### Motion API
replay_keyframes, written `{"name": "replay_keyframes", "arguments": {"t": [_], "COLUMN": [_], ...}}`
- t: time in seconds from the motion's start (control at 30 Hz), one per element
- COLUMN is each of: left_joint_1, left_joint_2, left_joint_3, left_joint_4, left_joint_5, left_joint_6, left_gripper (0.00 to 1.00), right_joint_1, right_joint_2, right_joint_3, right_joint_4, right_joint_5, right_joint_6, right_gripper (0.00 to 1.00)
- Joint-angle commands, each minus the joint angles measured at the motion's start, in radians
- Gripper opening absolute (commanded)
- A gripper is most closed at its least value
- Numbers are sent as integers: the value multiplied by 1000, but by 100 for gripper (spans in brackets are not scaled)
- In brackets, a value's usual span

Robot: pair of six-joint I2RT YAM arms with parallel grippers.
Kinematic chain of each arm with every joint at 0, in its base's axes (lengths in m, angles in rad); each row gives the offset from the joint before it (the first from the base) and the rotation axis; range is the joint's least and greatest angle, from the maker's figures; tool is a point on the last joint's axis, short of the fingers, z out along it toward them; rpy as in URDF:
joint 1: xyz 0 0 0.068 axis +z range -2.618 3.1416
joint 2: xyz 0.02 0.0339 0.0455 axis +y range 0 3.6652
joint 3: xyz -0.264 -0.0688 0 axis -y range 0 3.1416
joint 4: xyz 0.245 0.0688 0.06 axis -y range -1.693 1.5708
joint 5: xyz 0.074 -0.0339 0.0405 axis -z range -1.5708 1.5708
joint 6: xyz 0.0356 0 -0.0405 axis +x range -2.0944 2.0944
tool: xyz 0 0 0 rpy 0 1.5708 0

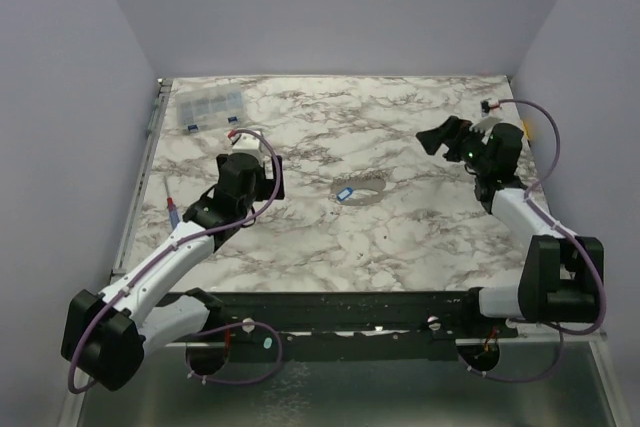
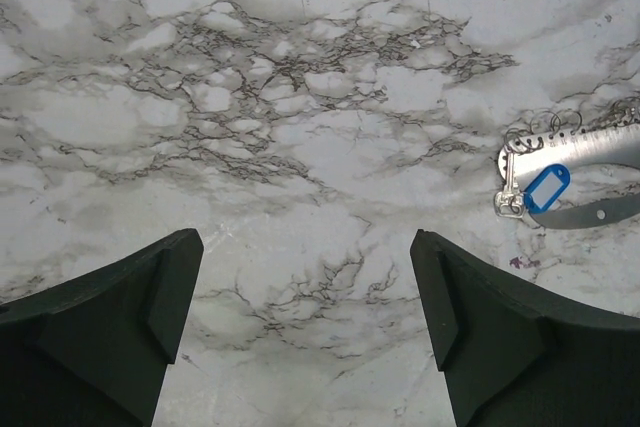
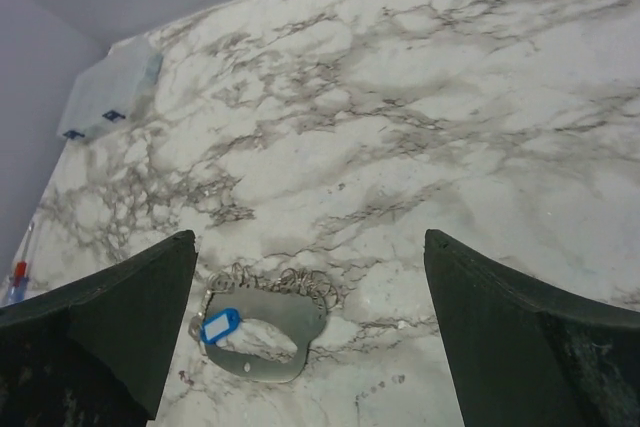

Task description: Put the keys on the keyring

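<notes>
The keyring (image 1: 380, 185) is a thin pale grey loop lying flat near the middle of the marble table. On it are a small blue tag (image 1: 345, 193) and a row of small wire rings (image 3: 285, 282). A silver key (image 2: 510, 190) lies beside the tag (image 2: 546, 187). My left gripper (image 1: 272, 185) hovers left of the keyring (image 2: 590, 145), open, with only bare marble between its fingers (image 2: 150, 297). My right gripper (image 1: 440, 137) is up at the back right, open and empty, looking down on the keyring (image 3: 283, 313) and tag (image 3: 220, 325).
A clear plastic compartment box (image 1: 208, 104) sits at the back left corner, also in the right wrist view (image 3: 110, 92). A red and blue pen-like item (image 1: 173, 209) lies by the table's left edge. Lilac walls close in the back and both sides.
</notes>
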Motion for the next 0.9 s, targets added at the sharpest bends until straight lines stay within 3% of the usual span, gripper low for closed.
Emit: {"name": "replay_keyframes", "arguments": {"t": [0.0,0.2,0.4,0.63,0.87], "left_joint_1": [-2,-3,-1,-1,-2], "left_joint_2": [-33,-50,-52,-61,-53], "left_joint_3": [-3,-4,0,0,-4], "left_joint_4": [6,5,3,4,11], "left_joint_5": [-60,-52,-31,-13,11], "left_joint_6": [24,32,34,34,21], "left_gripper": [96,95,94,94,92], "right_joint_1": [66,166,289,401,447], "right_joint_2": [58,200,307,388,433], "right_joint_3": [83,222,327,397,451], "right_joint_4": [-93,-212,-314,-394,-590], "right_joint_5": [-45,-144,-103,76,400], "right_joint_6": [-183,-336,-439,-370,-92], "right_gripper": [100,89,87,80,75]}}
